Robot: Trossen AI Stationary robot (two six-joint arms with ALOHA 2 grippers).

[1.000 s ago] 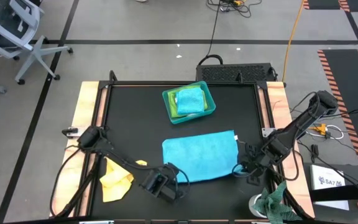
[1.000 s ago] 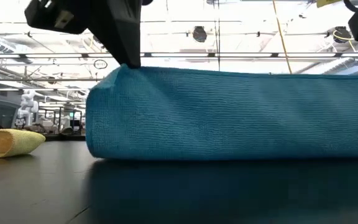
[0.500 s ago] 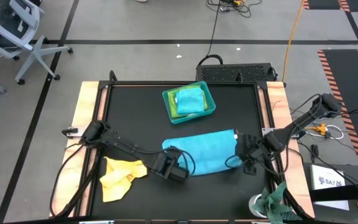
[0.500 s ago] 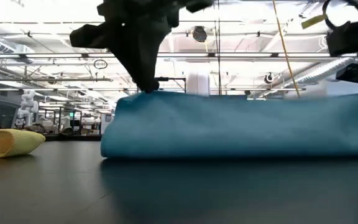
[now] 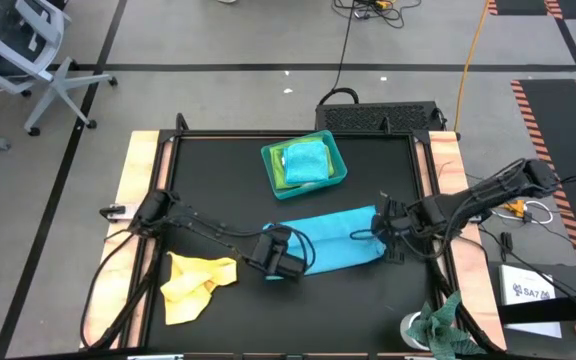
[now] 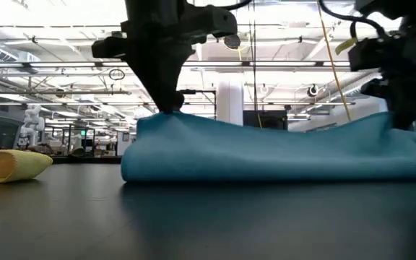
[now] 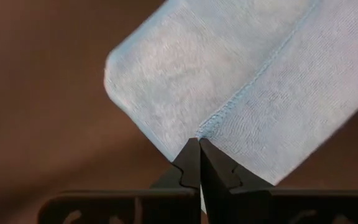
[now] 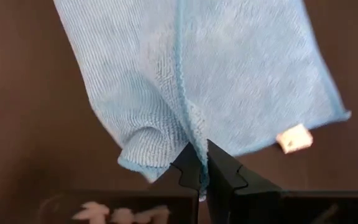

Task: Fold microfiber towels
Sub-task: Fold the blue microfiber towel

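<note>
Four towels [image 5: 333,240], one tray [image 5: 339,172]

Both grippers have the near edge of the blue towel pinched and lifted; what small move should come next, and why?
Probably carry that edge on toward the far side and lower it. The left gripper and right gripper are shut on the blue towel, its near edge raised and only partly folded over.

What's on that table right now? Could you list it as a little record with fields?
Blue towel: mid-table, being folded
Left pincer: shut on blue towel's near left corner
Right pincer: shut on blue towel's near right corner
Tray: far side, holds folded towels
Yellow towel: crumpled, near left
Rag: near right edge
</note>
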